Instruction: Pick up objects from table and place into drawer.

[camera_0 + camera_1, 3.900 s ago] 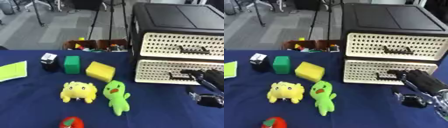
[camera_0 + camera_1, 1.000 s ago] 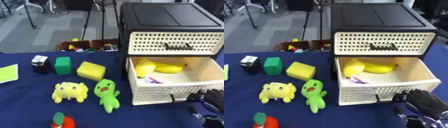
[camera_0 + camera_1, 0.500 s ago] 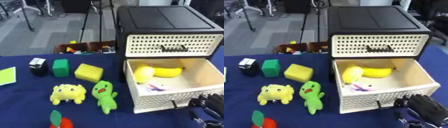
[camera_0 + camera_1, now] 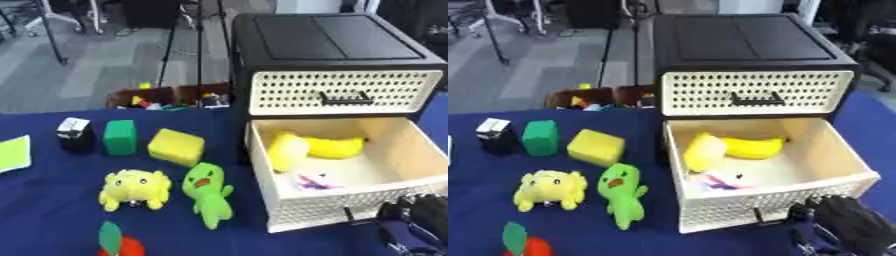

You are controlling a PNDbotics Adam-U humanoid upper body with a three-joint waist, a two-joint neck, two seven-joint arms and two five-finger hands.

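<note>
The black cabinet has two cream perforated drawers. Its lower drawer stands pulled out, with a banana, a pale yellow lump and a small white and purple thing inside. My right hand is at the lower right, its dark fingers curled at the right end of the drawer's handle. On the blue table lie a green plush, a yellow plush, a yellow block, a green block, a black and white cube and a red fruit with a green leaf.
A yellow-green sheet lies at the table's left edge. Behind the table a box of small toys sits on the floor beside tripod legs. The upper drawer is closed.
The lower drawer, closed 3.9 s ago, has been pulled out by my right hand, which moved toward the table's near edge. In the last second little moved except the camera.
</note>
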